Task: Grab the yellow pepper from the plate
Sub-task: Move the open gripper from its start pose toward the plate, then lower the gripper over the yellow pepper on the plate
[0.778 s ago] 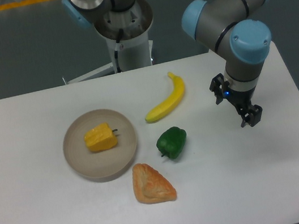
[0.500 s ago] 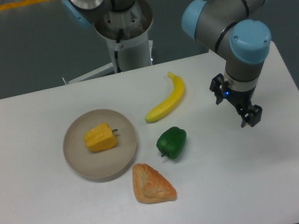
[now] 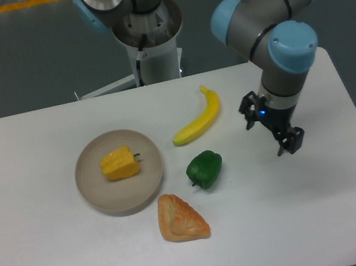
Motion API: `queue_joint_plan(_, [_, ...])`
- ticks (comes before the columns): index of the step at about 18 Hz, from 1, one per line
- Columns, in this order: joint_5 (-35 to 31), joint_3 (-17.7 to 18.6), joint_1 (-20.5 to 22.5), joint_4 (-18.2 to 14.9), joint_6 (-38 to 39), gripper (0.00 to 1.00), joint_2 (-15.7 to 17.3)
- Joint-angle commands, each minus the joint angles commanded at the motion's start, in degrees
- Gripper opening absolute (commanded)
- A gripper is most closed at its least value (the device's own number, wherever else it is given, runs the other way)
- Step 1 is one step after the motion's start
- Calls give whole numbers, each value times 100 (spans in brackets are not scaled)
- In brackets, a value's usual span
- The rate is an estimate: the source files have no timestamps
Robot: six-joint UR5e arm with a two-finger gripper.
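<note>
Since the earlier frame, grey-and-blue robot arm [image 3: 269, 22] w/ its black two-finger gripper [image 3: 271, 132] had shifted slightly left, toward the table's middle; nothing else had moved. Fingers pointed down over bare white table [image 3: 63, 261], right of the fruit, holding nothing; they were wide apart. Small blocky yellow-orange bell pepper [image 3: 119, 164] lay on the round shallow beige-grey plate [image 3: 99, 194], well apart from gripper; dark stem faced right. Long curved yellow banana [image 3: 200, 121], glossy green pepper [image 3: 204, 169] & orange-brown pastry wedge [image 3: 181, 219] lay btwn plate and gripper.
</note>
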State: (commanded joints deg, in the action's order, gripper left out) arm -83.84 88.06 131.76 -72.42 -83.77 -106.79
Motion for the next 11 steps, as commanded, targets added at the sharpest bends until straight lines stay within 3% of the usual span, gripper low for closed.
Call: queue_joint_plan(11, [9,949,-1143,17,641,100,756])
